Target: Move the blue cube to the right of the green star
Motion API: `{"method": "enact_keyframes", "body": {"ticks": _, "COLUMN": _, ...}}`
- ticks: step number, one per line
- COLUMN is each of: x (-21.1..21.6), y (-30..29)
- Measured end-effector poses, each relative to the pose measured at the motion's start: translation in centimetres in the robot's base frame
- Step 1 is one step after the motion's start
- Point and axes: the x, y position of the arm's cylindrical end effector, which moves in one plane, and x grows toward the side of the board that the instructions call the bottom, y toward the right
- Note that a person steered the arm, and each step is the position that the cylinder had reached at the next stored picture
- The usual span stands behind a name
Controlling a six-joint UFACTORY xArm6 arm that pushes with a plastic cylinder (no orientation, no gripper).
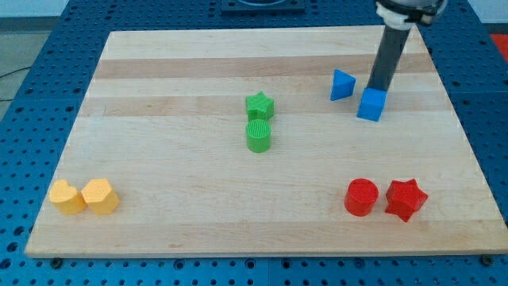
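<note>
Finding: the blue cube (371,104) sits in the upper right of the frame, well apart from the green star (259,105), which lies near the centre at about the same height in the view. The cube is already on the star's right-hand side, but far off; in my judgement it needs a leftward push to finish beside the star.

My tip (374,87) stands at the cube's far side, touching or just short of it; the contact itself cannot be confirmed. That places the tip behind the cube, not on its right face, so a leftward push would first call for going round to the view's right of the cube.

The rod has no pincer; nothing is grasped or clamped. It drops from the upper right, leaning slightly.

A blue triangular block (342,85) sits just left of the tip, close to the likely path.
</note>
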Motion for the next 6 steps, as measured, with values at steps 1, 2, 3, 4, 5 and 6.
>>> {"method": "enact_keyframes", "body": {"ticks": 1, "x": -0.7, "y": -4.4}}
{"method": "enact_keyframes", "body": {"ticks": 2, "x": -3.0, "y": -5.2}}
{"method": "enact_keyframes", "body": {"ticks": 3, "x": -2.4, "y": -4.5}}
{"method": "enact_keyframes", "body": {"ticks": 4, "x": -0.4, "y": 3.8}}
{"method": "enact_keyframes", "body": {"ticks": 5, "x": 1.8, "y": 0.2}}
{"method": "enact_keyframes", "body": {"ticks": 6, "x": 2.7, "y": -3.4}}
